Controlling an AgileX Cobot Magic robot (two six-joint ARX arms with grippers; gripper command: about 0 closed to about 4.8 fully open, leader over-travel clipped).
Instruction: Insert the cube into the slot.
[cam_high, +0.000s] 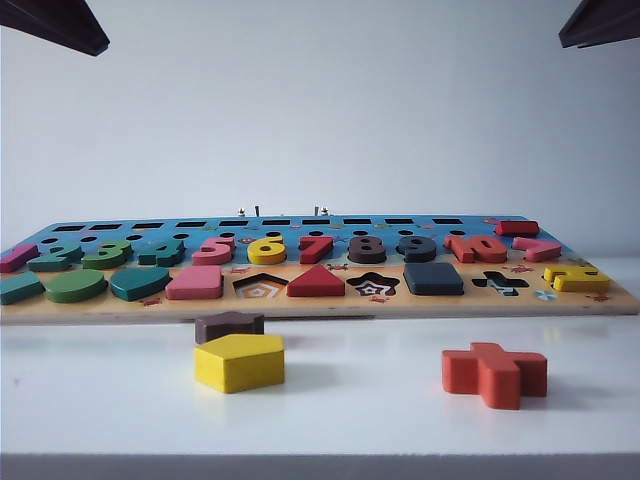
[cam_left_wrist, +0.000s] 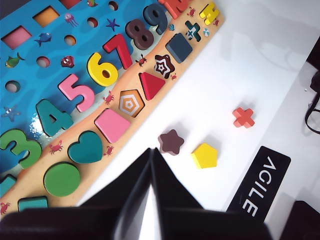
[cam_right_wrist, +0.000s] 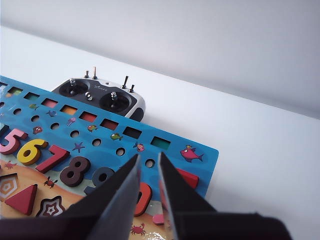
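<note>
Cube (cam_high: 433, 278) is seen as a flat, dark navy square block with rounded corners, seated in the front row of the board (cam_high: 320, 305), filling its square slot so that none of the slot's pattern can be seen. In the exterior view it lies between the star cut-out (cam_high: 374, 286) on its left and the cross cut-out (cam_high: 501, 283) on its right; in the left wrist view the same block (cam_left_wrist: 179, 47) is shown beside the star cut-out (cam_left_wrist: 163, 66). On the white table (cam_high: 380, 420) in front of the board, a brown star (cam_high: 229, 325), a yellow pentagon (cam_high: 239, 361) and a red cross (cam_high: 495, 373) are laid loose, the star touching or just behind the pentagon, the cross well apart. The right gripper (cam_right_wrist: 148, 162) is held above the far end of the board, its fingers parted by a narrow gap, with nothing between them and nothing touched. The left gripper (cam_left_wrist: 151, 152) is held over the table near the board's front edge, its fingers pressed together at the tips and nothing grasped. A black radio controller (cam_right_wrist: 100, 97) is seen behind the board.
</note>
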